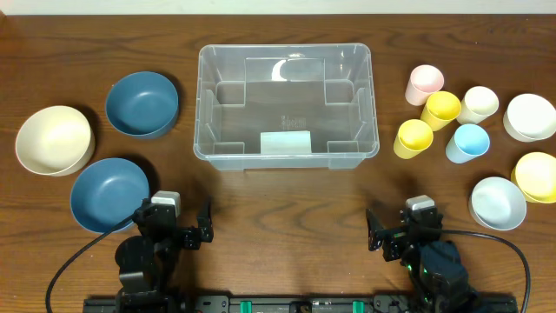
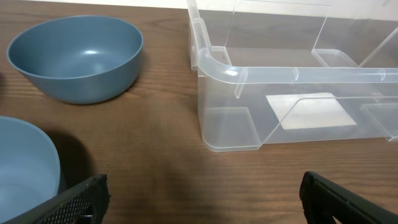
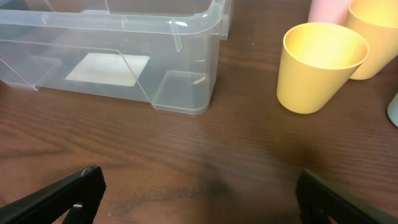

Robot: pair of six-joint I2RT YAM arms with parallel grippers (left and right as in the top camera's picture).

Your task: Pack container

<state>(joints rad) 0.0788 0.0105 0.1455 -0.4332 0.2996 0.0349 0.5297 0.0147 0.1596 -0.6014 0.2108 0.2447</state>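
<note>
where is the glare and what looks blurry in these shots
overhead: a white glare streak inside the container near its far side, light otherwise even; left wrist: a soft highlight inside the dark blue bowl, left claw tips blurred at the bottom edge; right wrist: right claw tips blurred too, yellow cup sharp

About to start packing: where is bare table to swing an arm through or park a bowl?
Widest free patch: the table strip between the front of the container and the open left gripper and right gripper. Narrower lanes: dark blue bowl to container, and container to yellow cups. Crowded: cups and bowls at far right, three bowls at left.
</note>
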